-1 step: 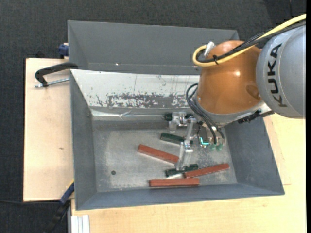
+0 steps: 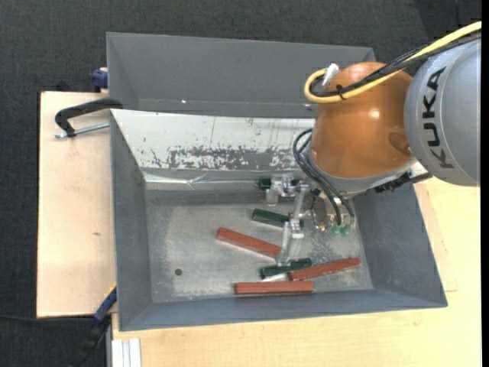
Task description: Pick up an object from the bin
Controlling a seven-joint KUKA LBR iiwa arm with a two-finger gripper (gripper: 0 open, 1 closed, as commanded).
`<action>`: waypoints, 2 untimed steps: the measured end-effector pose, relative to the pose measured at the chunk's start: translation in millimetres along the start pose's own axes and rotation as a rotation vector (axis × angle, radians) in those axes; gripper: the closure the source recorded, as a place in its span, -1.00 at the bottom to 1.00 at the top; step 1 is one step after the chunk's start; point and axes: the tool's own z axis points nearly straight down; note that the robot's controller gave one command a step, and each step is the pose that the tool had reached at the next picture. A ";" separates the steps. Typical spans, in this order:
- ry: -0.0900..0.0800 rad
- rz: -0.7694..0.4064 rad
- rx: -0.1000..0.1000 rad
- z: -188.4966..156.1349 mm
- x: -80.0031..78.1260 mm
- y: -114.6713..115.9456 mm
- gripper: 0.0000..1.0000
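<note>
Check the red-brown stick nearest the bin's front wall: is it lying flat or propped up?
Flat, it seems: the red-brown stick lies full length on the bin floor, along the front wall.

Bright light from above; the bin [image 2: 206,138] glares white along its back wall, the orange cover [image 2: 359,128] shines.

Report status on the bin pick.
Gripper down in the bin, grip unclear. Tip at small dark green piece, front centre. Red-brown sticks lie close beside it.
</note>
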 end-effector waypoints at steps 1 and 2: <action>-0.006 0.050 -0.001 71.6 -7.5 5.0 -1.00; 0.004 0.077 0.000 114.5 -4.8 8.9 -1.00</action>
